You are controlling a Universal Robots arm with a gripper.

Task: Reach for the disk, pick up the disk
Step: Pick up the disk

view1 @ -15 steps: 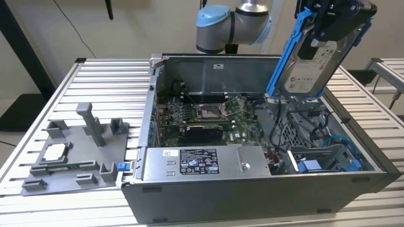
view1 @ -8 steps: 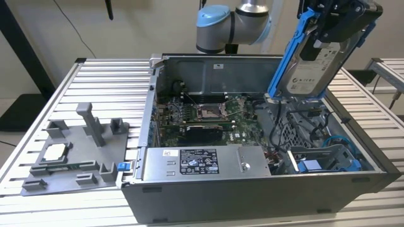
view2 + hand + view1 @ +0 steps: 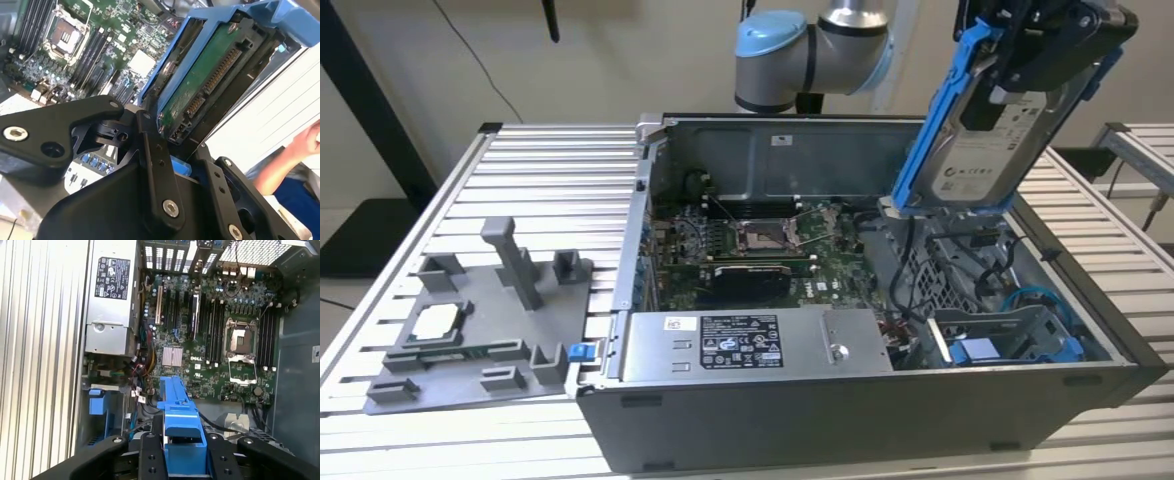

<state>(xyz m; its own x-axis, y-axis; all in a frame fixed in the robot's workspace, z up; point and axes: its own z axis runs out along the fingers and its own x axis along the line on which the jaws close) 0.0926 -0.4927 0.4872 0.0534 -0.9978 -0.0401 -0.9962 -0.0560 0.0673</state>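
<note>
I see a white printed label on the disk [image 3: 983,150] held in my tool [image 3: 1047,45], and a dark printed label on the power supply [image 3: 738,342] at the near side; I cannot make out either's print.

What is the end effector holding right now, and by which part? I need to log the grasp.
The end effector holds the disk by its upper end, clamped on the blue frame, lifted tilted above the open computer case.

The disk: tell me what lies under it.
The disk, clamped in the gripper, hangs tilted above the open computer case. Below it sit cables and a blue drive bay; the disk hides the case corner behind it.
</note>
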